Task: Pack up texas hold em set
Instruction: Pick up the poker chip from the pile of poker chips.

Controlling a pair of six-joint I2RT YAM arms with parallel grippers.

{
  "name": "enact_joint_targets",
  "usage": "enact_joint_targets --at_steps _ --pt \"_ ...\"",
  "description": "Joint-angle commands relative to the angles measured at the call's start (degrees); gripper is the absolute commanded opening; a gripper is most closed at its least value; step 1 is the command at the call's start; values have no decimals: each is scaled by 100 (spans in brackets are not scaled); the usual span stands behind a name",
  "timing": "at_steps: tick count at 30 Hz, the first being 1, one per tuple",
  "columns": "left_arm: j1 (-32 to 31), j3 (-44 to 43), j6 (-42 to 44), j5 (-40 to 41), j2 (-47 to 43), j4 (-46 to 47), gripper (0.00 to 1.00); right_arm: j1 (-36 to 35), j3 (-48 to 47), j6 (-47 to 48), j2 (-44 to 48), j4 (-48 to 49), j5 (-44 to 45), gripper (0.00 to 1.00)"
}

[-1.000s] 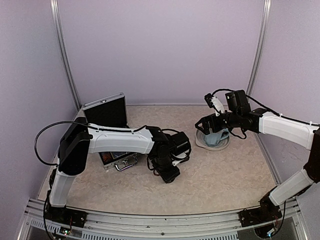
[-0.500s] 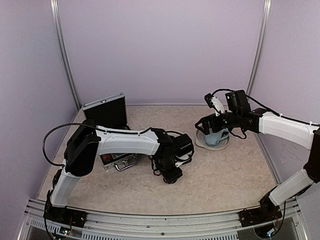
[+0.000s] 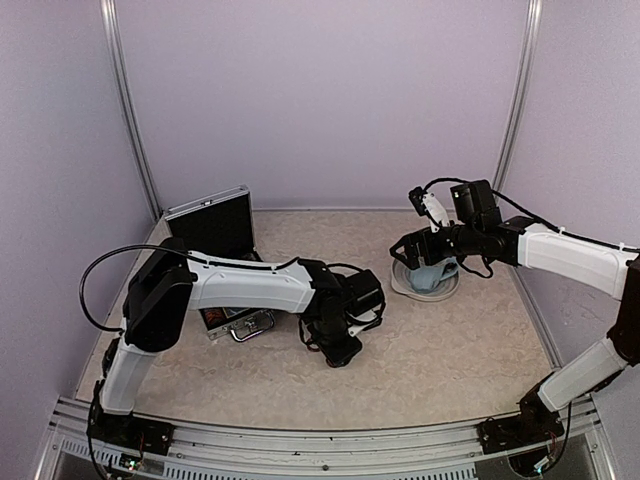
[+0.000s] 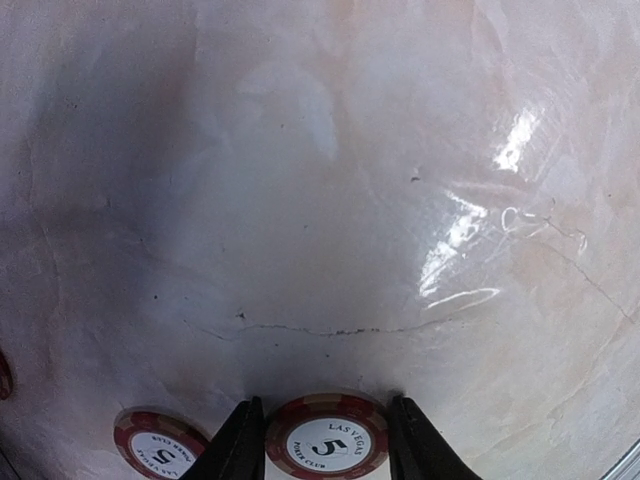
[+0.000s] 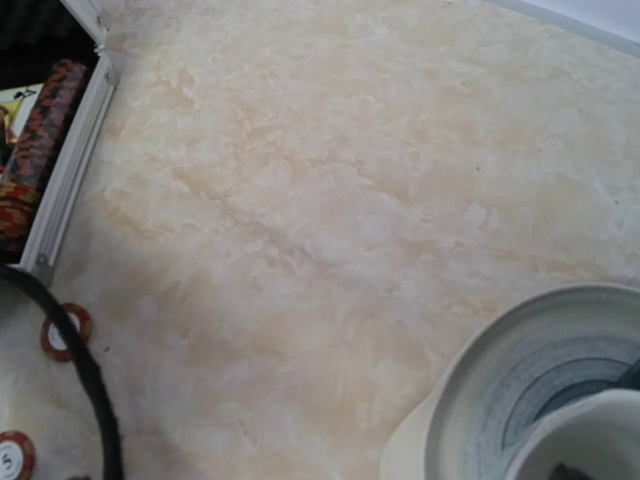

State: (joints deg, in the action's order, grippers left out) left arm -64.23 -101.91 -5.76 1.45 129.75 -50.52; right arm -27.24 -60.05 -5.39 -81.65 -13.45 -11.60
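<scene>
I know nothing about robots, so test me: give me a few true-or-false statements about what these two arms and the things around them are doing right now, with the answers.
1. The briefcase stands open with its lid up. True.
2. The left hand has a poker chip between its fingers. True.
3. That is the only loose chip in sight. False: a second chip lies right beside it.
4. The right hand is over the briefcase. False: it hangs above the cup on its saucer.
</scene>
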Motion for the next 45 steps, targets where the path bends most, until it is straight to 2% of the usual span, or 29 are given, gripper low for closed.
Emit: enact_joint_targets --at_steps 1,17,23,26,29,38,45 --pt "-16 448 -55 100 -98 -211 41 61 -24 47 -53 -14 -52 99" --pt "241 2395 -620 65 -1368 397 39 66 -42 30 -53 -23 -86 99" --pt "290 2599 -691 -82 -1789 563 60 66 -85 27 -81 -37 -121 99" --pt "298 2623 -687 -67 -1818 515 63 61 -77 25 -54 -33 -102 99" --pt "297 2592 -644 -110 -1735 481 63 61 -86 30 -61 -41 -116 99" --pt "213 2537 -619 -307 -1488 264 54 61 -77 58 -64 -37 -109 99" --pt "130 2618 -713 -248 -1472 211 54 61 -31 60 -62 5 -110 99"
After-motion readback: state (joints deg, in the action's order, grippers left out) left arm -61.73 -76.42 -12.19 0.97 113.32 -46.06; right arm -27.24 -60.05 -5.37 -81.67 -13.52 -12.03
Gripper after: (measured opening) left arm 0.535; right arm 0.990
